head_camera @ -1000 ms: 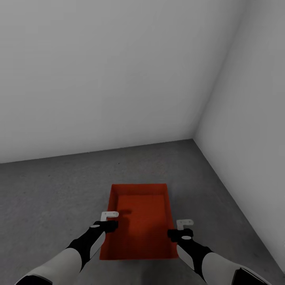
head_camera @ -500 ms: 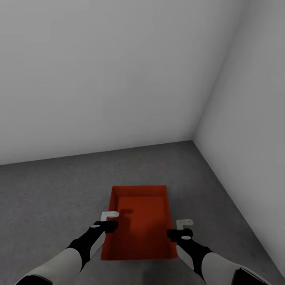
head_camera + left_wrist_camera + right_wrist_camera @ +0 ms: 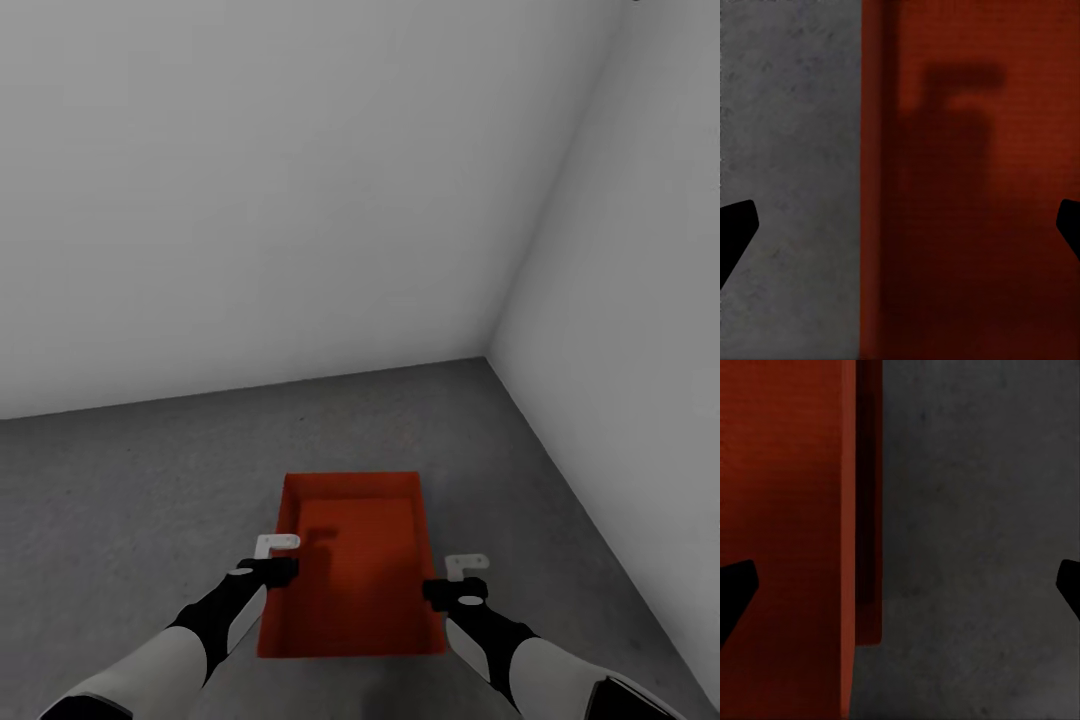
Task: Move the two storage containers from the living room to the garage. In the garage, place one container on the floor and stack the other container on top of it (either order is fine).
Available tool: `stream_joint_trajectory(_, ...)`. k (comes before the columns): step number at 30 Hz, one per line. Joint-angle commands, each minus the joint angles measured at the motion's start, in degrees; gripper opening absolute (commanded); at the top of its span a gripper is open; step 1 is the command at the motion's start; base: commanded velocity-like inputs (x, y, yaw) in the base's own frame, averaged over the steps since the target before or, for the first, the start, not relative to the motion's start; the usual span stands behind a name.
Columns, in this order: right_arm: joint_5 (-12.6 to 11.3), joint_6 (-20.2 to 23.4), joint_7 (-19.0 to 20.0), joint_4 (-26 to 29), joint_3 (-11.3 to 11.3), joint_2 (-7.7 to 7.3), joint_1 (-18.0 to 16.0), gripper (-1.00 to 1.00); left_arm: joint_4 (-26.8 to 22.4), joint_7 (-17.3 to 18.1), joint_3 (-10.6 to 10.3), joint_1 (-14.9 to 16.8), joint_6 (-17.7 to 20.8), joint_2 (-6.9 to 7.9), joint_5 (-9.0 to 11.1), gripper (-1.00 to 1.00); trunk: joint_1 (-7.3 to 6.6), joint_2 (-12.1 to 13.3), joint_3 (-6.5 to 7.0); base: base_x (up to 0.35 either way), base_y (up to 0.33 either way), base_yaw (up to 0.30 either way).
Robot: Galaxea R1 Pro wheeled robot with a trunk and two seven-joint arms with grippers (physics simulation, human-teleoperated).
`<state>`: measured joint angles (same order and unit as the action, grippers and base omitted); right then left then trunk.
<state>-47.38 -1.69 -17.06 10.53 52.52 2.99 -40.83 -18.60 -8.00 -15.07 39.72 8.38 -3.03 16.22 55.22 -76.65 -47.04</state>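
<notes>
An orange-red bin (image 3: 352,565) sat in the lower middle of the head view on the dark grey concrete floor (image 3: 130,500), near the corner where two plain white walls (image 3: 250,200) met at the right of the frame. A second rim and floor showed stepped inside the bin, which suggested two bins nested one in the other, though the head view did not make that certain. In the right wrist view two red walls stood side by side, one taller than the other.

The left gripper (image 3: 276,545) hung over the bin's left wall, and the right gripper (image 3: 466,563) hung over its right wall, both in the lower part of the frame. In the left wrist view the bin (image 3: 967,180) filled the right half and the floor (image 3: 791,150) the left half, with the gripper's shadow lying on the ribbed red bottom. In the right wrist view the bin (image 3: 784,510) took the left part and the floor (image 3: 975,525) the rest. In both wrist views the dark fingertips (image 3: 735,232) (image 3: 735,592) stood at opposite edges, spread wide and holding nothing.
</notes>
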Motion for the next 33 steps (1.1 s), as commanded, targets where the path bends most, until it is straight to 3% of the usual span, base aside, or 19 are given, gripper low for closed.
stream_joint_trajectory(1,-0.6,-0.17,-0.25,0.02,0.47,-0.01,-0.04,1.0,-0.12,-0.43,-0.49,0.01,0.29,0.04,0.57,1.0,-0.23,0.39,0.15,0.0,0.0,0.0)
stream_joint_trajectory(33,-0.6,-0.24,-0.32,0.02,0.47,0.01,-0.04,1.0,-0.12,-0.43,-0.49,0.01,0.32,-0.04,0.55,1.0,-7.26,13.23,5.89,0.0,0.0,0.0)
